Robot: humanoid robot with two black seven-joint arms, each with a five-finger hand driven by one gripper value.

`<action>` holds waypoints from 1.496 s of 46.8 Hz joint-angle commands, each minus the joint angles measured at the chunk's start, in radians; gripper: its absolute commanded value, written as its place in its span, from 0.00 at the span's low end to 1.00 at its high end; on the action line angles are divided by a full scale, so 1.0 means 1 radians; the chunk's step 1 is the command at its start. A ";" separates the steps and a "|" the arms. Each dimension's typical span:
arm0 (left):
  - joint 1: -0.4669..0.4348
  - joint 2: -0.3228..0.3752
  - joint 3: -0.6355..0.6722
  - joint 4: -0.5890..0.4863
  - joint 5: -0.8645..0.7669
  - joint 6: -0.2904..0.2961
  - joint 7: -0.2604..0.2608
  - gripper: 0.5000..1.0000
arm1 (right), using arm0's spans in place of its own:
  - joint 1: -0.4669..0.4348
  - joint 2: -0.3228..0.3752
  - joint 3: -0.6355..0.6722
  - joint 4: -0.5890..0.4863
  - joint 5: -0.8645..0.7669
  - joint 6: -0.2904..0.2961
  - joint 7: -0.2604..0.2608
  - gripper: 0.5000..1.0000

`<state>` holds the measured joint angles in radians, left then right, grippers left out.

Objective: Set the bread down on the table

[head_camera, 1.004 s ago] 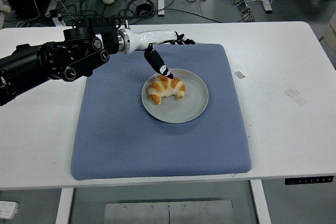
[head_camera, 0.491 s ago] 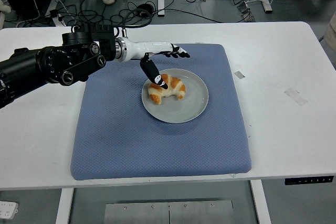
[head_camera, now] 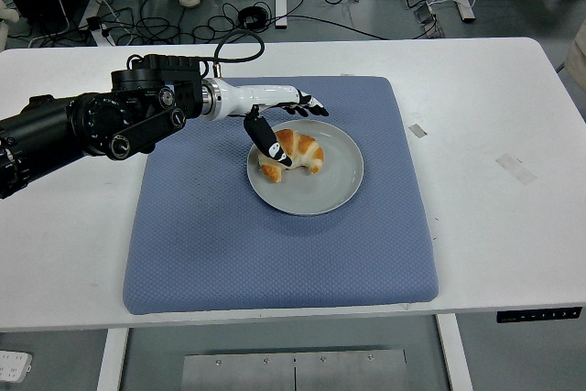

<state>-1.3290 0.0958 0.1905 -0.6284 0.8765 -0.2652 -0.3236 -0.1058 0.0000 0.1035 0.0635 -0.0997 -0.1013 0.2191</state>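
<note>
While the bread (head_camera: 293,152) is lying unmoved on the plate (head_camera: 335,187), the left hand (head_camera: 279,118) is sinking lower than a second ago, thumb now touching the bread's left end. Its fingers are reaching spread past the golden, curved bread's far side, gripping nothing.

Counter (head_camera: 513,254) is plain white, with a big dusty-blue mat (head_camera: 275,244) in the middle that has a fine dimpled weave. The plate (head_camera: 334,185) on the mat is pale grey, no pattern. The bread (head_camera: 298,150) is golden brown with lighter cream stripes across it. The left arm (head_camera: 82,125) is mostly black with a glossy white forearm section, and the left hand (head_camera: 279,121) has black fingers with small white marks.
</note>
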 commanded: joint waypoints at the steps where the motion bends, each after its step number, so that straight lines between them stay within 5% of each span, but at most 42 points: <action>1: 0.001 -0.001 0.000 -0.001 -0.001 0.000 0.000 0.83 | 0.000 0.000 0.001 0.001 0.000 0.000 -0.001 1.00; 39: 0.037 -0.007 0.000 -0.001 -0.002 0.000 -0.002 0.69 | 0.000 0.000 -0.001 -0.001 0.000 0.000 -0.001 1.00; 70: 0.040 -0.004 -0.002 -0.001 -0.005 -0.002 -0.002 0.22 | 0.000 0.000 -0.001 -0.001 0.000 0.000 -0.001 1.00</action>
<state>-1.2888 0.0917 0.1902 -0.6290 0.8719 -0.2664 -0.3252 -0.1059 0.0000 0.1032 0.0637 -0.0997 -0.1012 0.2193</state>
